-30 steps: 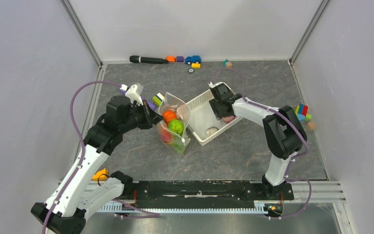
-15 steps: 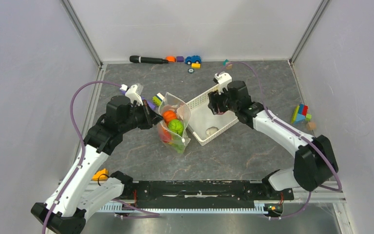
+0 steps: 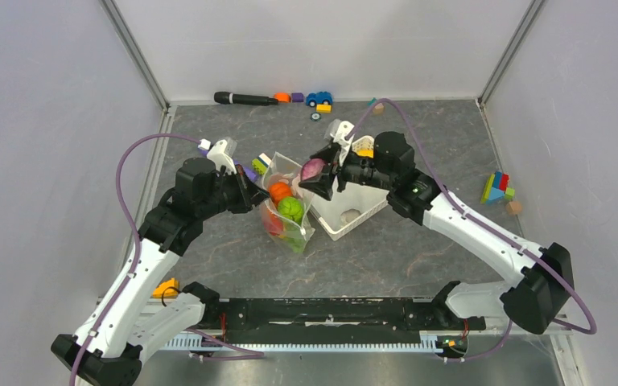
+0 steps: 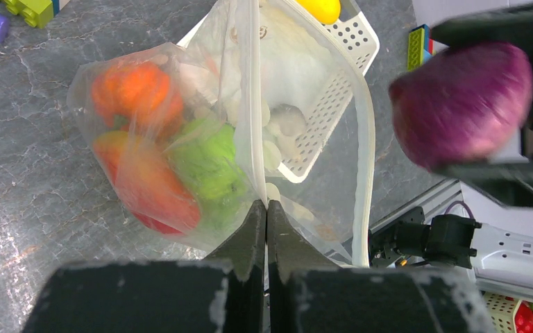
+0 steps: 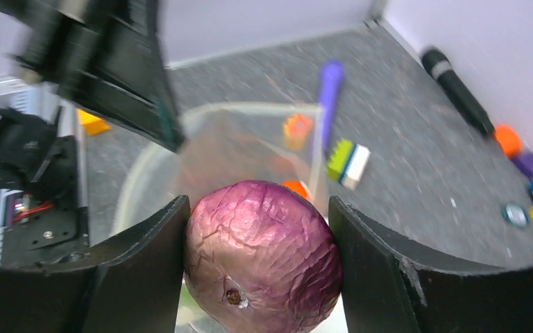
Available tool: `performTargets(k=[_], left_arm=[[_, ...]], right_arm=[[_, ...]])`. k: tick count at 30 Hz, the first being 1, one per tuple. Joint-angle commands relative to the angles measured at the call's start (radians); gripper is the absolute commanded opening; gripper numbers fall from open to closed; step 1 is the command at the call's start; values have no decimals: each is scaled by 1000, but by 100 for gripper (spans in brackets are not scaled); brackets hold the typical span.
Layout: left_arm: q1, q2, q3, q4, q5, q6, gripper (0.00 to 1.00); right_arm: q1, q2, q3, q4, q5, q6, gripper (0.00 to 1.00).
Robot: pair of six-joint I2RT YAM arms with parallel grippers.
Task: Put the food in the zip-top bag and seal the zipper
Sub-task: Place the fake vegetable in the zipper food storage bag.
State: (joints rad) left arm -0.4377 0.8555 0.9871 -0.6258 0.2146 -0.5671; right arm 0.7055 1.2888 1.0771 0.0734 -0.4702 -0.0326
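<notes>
I see the L gripper (image 4: 266,222) pinched shut on the zip-top bag (image 3: 296,232) at its zipper (image 4: 248,104) edge, holding the mouth open. R gripper (image 3: 319,174) grips the purple onion (image 5: 262,258) just above the bag's mouth. Orange pumpkin (image 3: 280,191) & green fruit (image 3: 291,208) lie inside the bag. White basket (image 3: 354,203) sits just beside it.

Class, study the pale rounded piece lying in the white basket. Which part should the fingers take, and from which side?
Take the pale piece across its rounded middle, coming straight down from above. It lies low by the near corner of the white basket, whose lattice walls would likely block any sideways approach.
</notes>
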Motion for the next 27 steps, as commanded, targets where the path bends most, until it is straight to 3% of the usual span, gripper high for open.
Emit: performTargets(k=[1, 8, 13, 17, 27], left_arm=[[4, -15, 2, 36, 21, 19, 2], [5, -12, 1, 35, 22, 19, 2], [5, -12, 2, 35, 22, 18, 2], [5, -12, 3, 35, 22, 19, 2], [4, -10, 1, 36, 24, 19, 2]], right_arm=[[66, 15, 106, 35, -126, -68, 34], [148, 121, 188, -40, -60, -126, 36], [181, 192, 247, -121, 28, -164, 43], [196, 210, 256, -141, 90, -188, 54], [199, 210, 252, -176, 95, -200, 94]])
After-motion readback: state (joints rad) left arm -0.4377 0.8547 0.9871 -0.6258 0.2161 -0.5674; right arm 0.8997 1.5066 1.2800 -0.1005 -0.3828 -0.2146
